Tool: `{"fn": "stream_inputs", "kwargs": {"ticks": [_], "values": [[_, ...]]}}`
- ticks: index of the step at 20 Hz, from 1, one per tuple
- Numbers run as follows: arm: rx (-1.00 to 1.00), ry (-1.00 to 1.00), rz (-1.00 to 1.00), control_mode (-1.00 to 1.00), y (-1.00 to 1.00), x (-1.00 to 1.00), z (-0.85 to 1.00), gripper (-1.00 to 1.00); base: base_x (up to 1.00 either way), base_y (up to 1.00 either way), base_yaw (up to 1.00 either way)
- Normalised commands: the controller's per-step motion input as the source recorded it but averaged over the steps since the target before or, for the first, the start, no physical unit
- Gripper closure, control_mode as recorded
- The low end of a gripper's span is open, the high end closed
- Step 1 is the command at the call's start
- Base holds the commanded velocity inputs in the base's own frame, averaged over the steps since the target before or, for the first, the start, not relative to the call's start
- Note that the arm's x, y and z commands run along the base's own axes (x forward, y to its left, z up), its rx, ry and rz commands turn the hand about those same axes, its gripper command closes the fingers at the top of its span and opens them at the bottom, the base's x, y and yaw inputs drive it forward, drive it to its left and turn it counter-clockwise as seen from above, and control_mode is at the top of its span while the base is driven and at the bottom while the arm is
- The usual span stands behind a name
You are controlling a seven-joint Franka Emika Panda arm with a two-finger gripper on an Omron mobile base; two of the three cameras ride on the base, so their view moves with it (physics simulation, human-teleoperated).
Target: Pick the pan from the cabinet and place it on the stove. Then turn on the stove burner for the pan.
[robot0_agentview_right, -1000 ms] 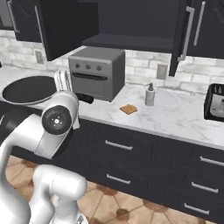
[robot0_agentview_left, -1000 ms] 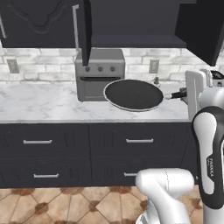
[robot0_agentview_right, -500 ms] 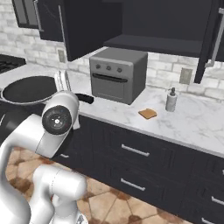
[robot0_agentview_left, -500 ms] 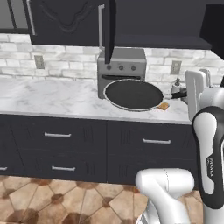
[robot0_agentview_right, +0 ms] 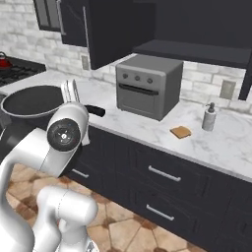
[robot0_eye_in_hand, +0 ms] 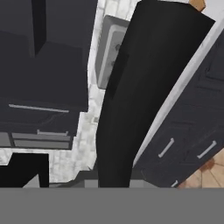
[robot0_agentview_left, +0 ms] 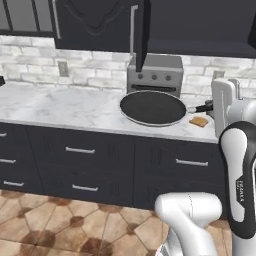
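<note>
The black pan [robot0_agentview_left: 152,107] hangs level just above the marble counter [robot0_agentview_left: 60,107], in front of the toaster oven. My gripper [robot0_agentview_left: 210,106] is shut on the pan's dark handle [robot0_agentview_left: 202,107] at the pan's right. From the right base view the pan [robot0_agentview_right: 30,101] is at the left, and its handle [robot0_agentview_right: 93,110] sticks out past my white hand. The hand view looks along the pan's black handle [robot0_eye_in_hand: 144,87]. The cabinet [robot0_agentview_left: 142,35] stands open above, with its door [robot0_agentview_right: 115,29] swung out. A corner of the stove [robot0_agentview_right: 12,74] shows at the far left.
A grey toaster oven [robot0_agentview_right: 147,86] stands at the back of the counter under the open cabinet. A small brown square [robot0_agentview_right: 180,131] and a soap bottle [robot0_agentview_right: 209,117] lie to its right. A red kettle [robot0_agentview_right: 4,60] sits on the stove. Dark drawers [robot0_agentview_left: 80,150] run below the counter.
The base has driven left, so the whole scene slid right in both base views and the stove corner came into sight. The pan stays in my grip, unchanged relative to the arm.
</note>
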Motion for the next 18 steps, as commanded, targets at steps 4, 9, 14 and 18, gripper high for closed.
{"fn": "stream_inputs", "kwargs": {"ticks": [4, 9, 14, 18], "values": [[0.00, 0.00, 0.00, 1.00, 0.00, 0.00, 0.00, 1.00, -0.49, 0.56, 0.17], [0.00, 0.00, 0.00, 1.00, 0.00, 0.00, 0.00, 1.00, -0.30, 0.67, 0.14], [0.00, 0.00, 0.00, 1.00, 0.00, 0.00, 0.00, 1.00, -0.04, 0.90, 0.09], [0.00, 0.00, 0.00, 1.00, 0.00, 0.00, 0.00, 1.00, 0.04, 0.96, 0.07]]}}
